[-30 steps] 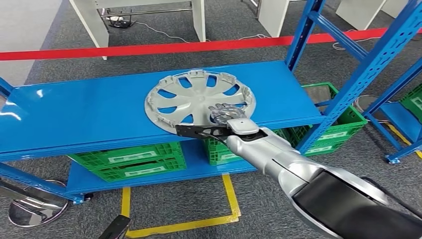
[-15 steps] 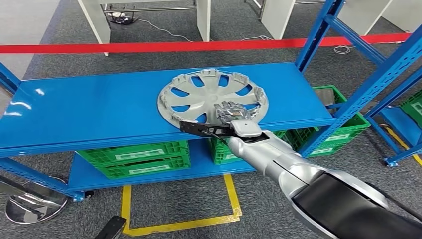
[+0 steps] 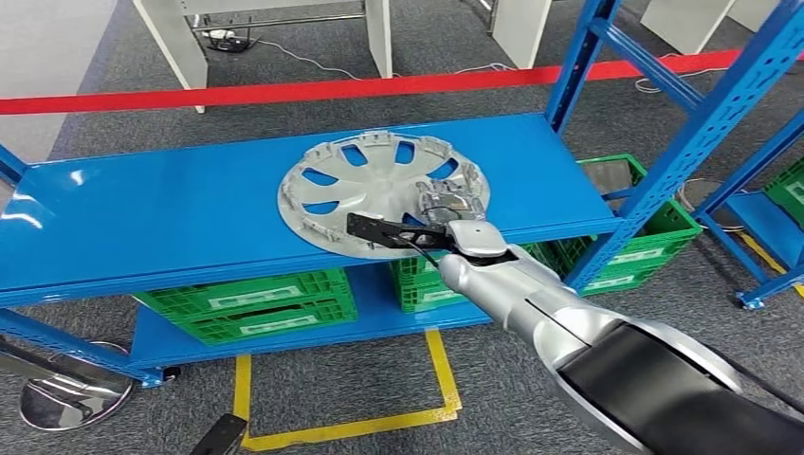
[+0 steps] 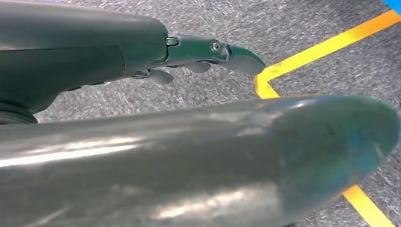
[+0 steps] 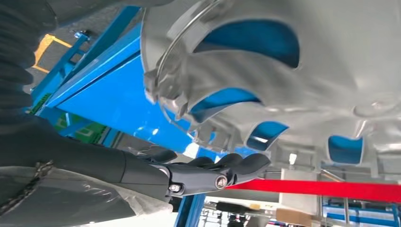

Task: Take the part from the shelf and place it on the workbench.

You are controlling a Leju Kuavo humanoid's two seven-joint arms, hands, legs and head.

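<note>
While the right hand (image 3: 444, 203) is at the hubcap (image 3: 379, 190), the left hand (image 4: 208, 52) hangs slack-fingered, holding nothing

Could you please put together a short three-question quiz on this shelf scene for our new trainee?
1. True or false: the silver wheel cover lies on the blue shelf.
2. Which robot hand is at the wheel cover? A) left B) right
3. Fill in: the crates under the shelf are ____.

Key: 1 true. 2 B, the right robot hand rests on its near-right rim; whether it grips is unclear. 3 green.
</note>
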